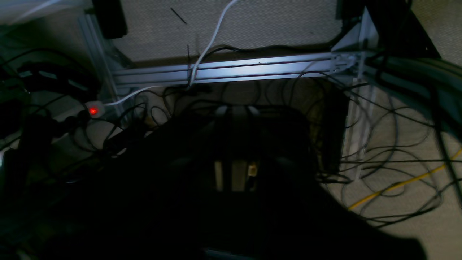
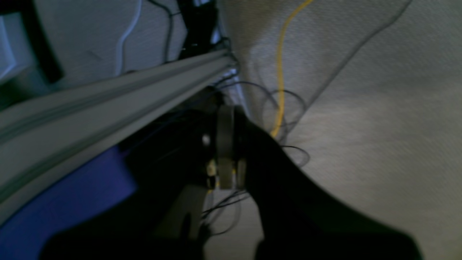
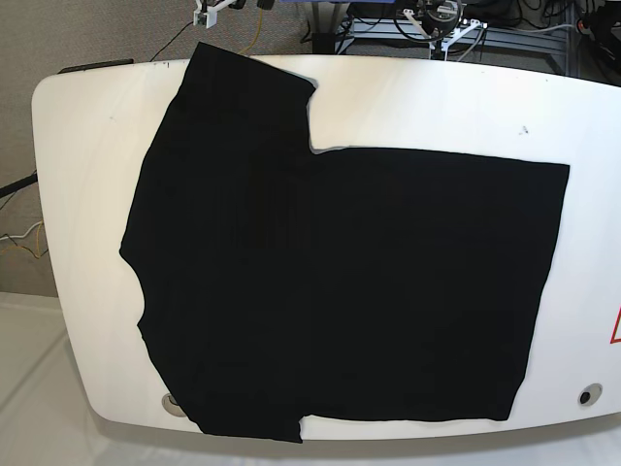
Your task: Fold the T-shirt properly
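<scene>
Fingers (image 2: pixel 225 144) blurred, dark; T-shirt (image 3: pixel 330 282) overhangs table (image 3: pixel 87 194) front.

A robotics lab or test workspace is indicated. A white table (image 3: pixel 78 126) with rounded corners is seen from above in the base view, set on grey carpet (image 3: pixel 87 29). At its far edge, white camera or arm mounts (image 3: pixel 441 24) and bundled wiring are seen. In the left wrist view, an aluminium extrusion frame (image 1: pixel 231 70) is shown, with tangled black cables (image 1: pixel 382 144), a yellow cable (image 1: pixel 400 185) and a power strip with a lit red switch (image 1: pixel 93 110) on the floor.
</scene>
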`<state>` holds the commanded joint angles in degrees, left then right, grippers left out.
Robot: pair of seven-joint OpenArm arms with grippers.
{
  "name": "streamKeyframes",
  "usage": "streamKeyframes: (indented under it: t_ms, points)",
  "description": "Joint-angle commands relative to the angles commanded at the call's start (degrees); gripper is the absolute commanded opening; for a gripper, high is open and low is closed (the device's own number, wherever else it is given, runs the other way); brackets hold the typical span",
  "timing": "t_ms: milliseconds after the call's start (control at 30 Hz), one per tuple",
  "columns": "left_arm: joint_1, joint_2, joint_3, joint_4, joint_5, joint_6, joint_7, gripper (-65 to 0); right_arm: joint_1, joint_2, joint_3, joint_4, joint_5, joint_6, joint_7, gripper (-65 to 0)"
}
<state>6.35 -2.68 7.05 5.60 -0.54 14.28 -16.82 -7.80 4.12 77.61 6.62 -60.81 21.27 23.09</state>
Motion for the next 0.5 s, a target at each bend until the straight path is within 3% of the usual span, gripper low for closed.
streamKeyframes:
  t_ms: [100,167,433,500]
  points:
    - [0.2,0.0,0.0,0.0,-0.1,0.0,-0.3,-65.0,0.0,0.1,0.0,-0.2,-0.2,-1.77,0.7,-64.0]
    - [0.4,0.1,0.1,1.2,-0.4,0.6,-0.7,-65.0,-0.3,-0.2,-0.7,1.7,0.8,-1.58,-0.1,-63.4]
    - [0.5,0.2,0.2,1.6,-0.4,-0.2,-0.9,-65.0,-1.4,-1.3,-1.0,8.2,4.6,5.27,-0.7,-62.6]
    - [0.1,0.0,0.9,1.8,-0.9,-1.3,-0.9,-65.0,-1.1,-2.0,-0.3,10.5,5.1,9.74,-0.9,-63.0]
